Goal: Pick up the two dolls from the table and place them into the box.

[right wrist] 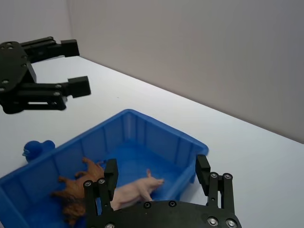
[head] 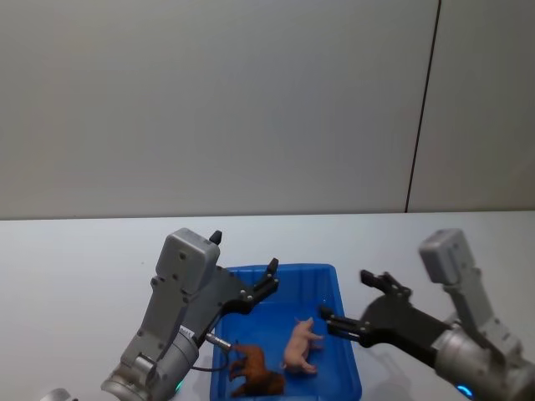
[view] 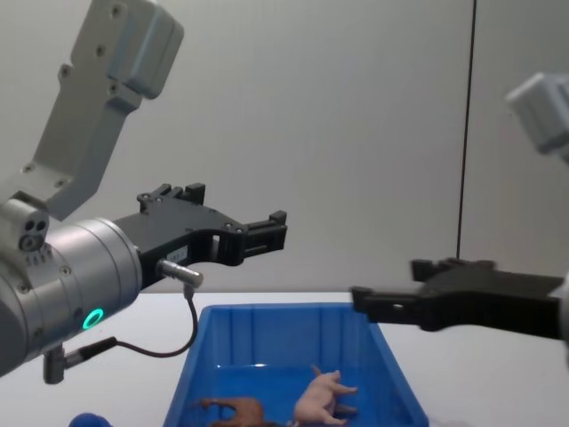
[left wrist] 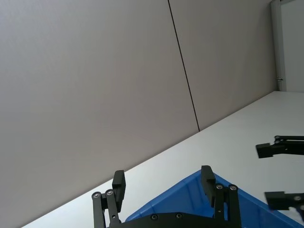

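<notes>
The left end effector point(head: 266, 282) hangs wide open with nothing between its fingers, poised above the left rim of the box point(head: 347, 351). Across from it, the right end effector point(head: 347, 296) is spread just as wide and equally empty, hovering over the box's right edge and pointing inward. Two open claws face each other across the bin!

Look down between them: both dolls are inside. The pink pig point(head: 301, 344) lies on the box floor toward the right wall, apparently tipped on its side. The brown animal point(head: 255, 372) sits just beside it, nearer the left front corner. From the right wrist view the pair show close together, pig point(right wrist: 135, 190) and brown animal point(right wrist: 76, 190), well below the rim. By my reading the job is done, and all that remains is clearing out.

That's where trouble could come. Both end effectors sit low and close to the rim, so a careless sideways pull could clip a wall and skid the box across the white bench point(head: 84, 251). The cable point(view: 169, 347) looping under the left wrist hangs near the box's left corner and might snag it. A small blue object point(right wrist: 34, 149) rests on the bench just outside that wall; a nudged box could knock it rolling.
</notes>
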Robot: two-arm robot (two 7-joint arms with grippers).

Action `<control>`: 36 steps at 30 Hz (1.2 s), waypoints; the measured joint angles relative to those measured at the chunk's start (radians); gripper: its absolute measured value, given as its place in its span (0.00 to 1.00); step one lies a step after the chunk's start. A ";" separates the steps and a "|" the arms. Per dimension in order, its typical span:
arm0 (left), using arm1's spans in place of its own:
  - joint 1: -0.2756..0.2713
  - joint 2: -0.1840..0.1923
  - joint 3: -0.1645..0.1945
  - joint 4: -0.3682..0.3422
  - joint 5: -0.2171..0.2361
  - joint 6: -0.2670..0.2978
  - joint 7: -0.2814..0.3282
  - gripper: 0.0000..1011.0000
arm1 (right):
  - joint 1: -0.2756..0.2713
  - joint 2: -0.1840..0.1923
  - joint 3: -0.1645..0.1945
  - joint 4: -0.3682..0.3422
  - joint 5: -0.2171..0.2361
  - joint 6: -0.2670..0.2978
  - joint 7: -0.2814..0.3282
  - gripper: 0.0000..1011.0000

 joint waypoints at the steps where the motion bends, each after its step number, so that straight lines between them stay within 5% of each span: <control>1: 0.000 0.000 0.000 0.000 0.000 0.000 0.000 0.99 | -0.008 0.009 0.006 -0.006 0.006 -0.005 -0.002 0.99; 16: 0.010 0.007 -0.003 -0.009 0.002 0.015 0.016 0.99 | -0.078 0.081 0.046 -0.054 0.045 -0.040 -0.023 0.99; 36: 0.144 0.098 -0.027 -0.072 -0.049 0.108 0.184 0.99 | -0.101 0.105 0.059 -0.070 0.058 -0.051 -0.030 0.99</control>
